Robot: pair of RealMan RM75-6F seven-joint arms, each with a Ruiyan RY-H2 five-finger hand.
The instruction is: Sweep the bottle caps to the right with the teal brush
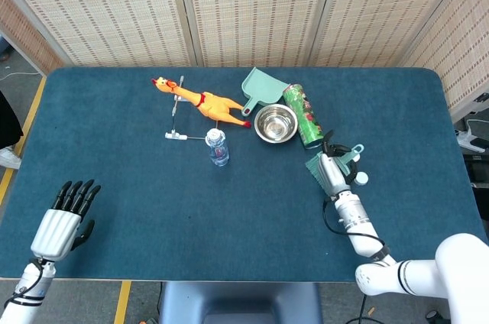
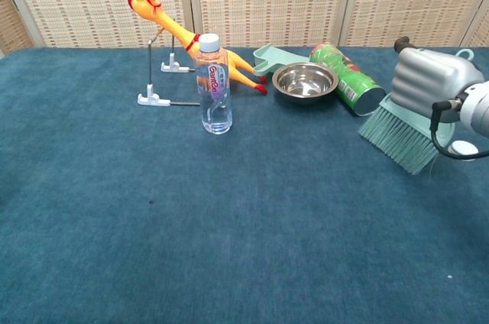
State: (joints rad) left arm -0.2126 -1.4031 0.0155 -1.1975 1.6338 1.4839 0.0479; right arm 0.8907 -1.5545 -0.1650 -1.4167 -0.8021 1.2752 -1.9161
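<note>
1. A teal brush (image 2: 403,134) is seen over the right part of the blue table (image 1: 229,202), tilted, with its pale teal bristles fanned down and toward the left edge. The bristle tips are close to the table surface; contact cannot be confirmed.
2. The brush handle (image 1: 353,151), ending in a small loop, is pointed toward the right edge, and the brush body is gripped by the right hand (image 2: 426,82).
3. A white bottle cap (image 1: 361,179) is seen lying flat on the table just right of the brush, partly hidden behind it in the chest view (image 2: 464,147).
</note>
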